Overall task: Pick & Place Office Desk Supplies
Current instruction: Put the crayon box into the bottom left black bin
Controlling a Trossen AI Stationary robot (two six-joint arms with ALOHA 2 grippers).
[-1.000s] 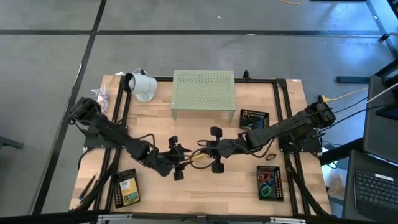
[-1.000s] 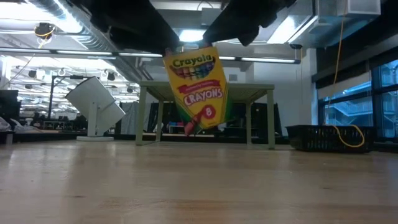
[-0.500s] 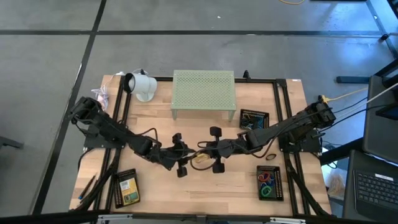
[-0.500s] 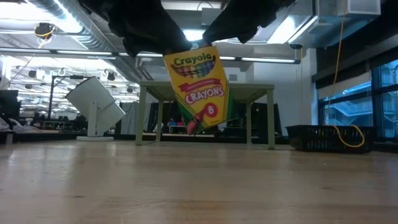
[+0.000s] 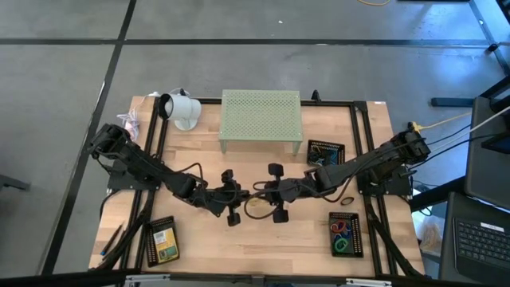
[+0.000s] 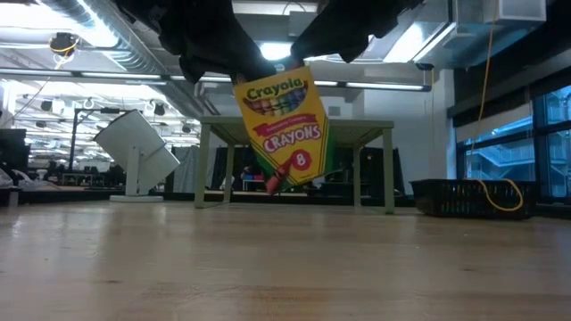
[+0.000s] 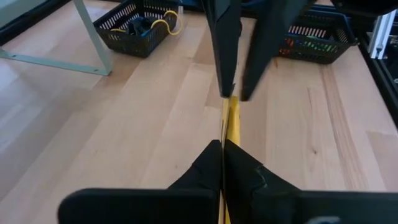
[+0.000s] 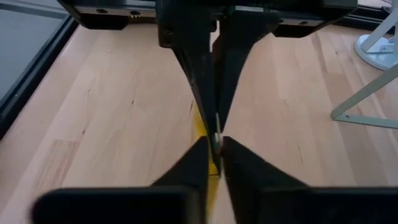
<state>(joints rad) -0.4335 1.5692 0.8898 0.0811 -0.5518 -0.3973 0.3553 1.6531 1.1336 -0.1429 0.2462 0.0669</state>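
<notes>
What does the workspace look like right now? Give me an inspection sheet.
Surface: wooden table, black-framed.
Job's things: crayon box held in the air mid-table; second crayon box in the near-left tray; rubber bands in the near-right tray.
Clutter: green perforated stand, white lamp, black basket.
Grippers: left claw shut on the crayon box; right claw also at its top edge, loosening.
Cables: yellow cable at the right.
Surroundings: open lab, grey floor, laptop at the right.

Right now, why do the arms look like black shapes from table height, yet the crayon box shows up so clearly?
Low view: bright ceiling lights behind silhouette both arms, while the crayon box faces the camera, lit and sharp. Wrist views: the close fingers blur; the box shows only as a thin yellow edge. High view: even light, soft shadows on the table.
</notes>
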